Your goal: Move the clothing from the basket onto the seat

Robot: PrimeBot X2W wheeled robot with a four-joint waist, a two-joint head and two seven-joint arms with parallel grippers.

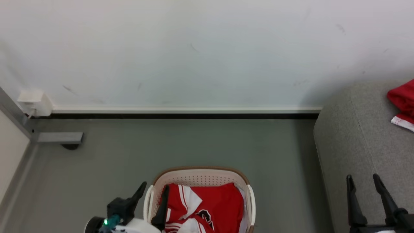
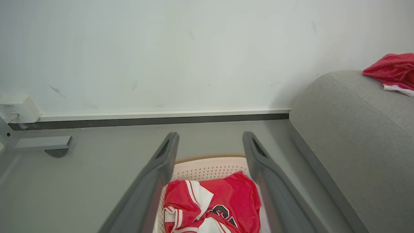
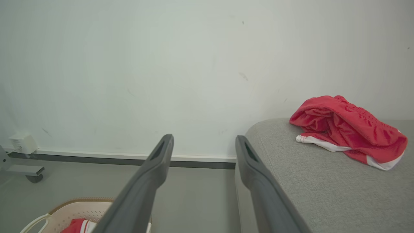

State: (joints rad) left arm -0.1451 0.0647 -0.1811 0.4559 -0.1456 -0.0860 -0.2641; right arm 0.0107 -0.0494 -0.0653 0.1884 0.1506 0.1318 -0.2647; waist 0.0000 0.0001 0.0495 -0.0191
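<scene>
The white perforated basket [image 1: 200,174] with a brown rim stands on the floor at the bottom centre. Red clothing [image 1: 216,200] with white stripes and black lettering lies crumpled in it. My left gripper [image 1: 155,186] hangs open above the basket's left rim, one finger over the clothing and nothing between the fingers. In the left wrist view the open gripper [image 2: 210,134] frames the basket [image 2: 207,159] and the clothing [image 2: 226,200]. My right gripper [image 1: 362,177] stands open and empty over the grey seat [image 1: 349,136]. Another red garment [image 3: 349,129] lies on the seat [image 3: 323,187].
A white wall with a dark baseboard [image 1: 181,115] closes off the far side. A white box [image 1: 34,102] sits at the wall's left end, and a grey metal foot with a caster [image 1: 59,138] juts out beside it. Grey floor [image 1: 194,145] lies between wall and basket.
</scene>
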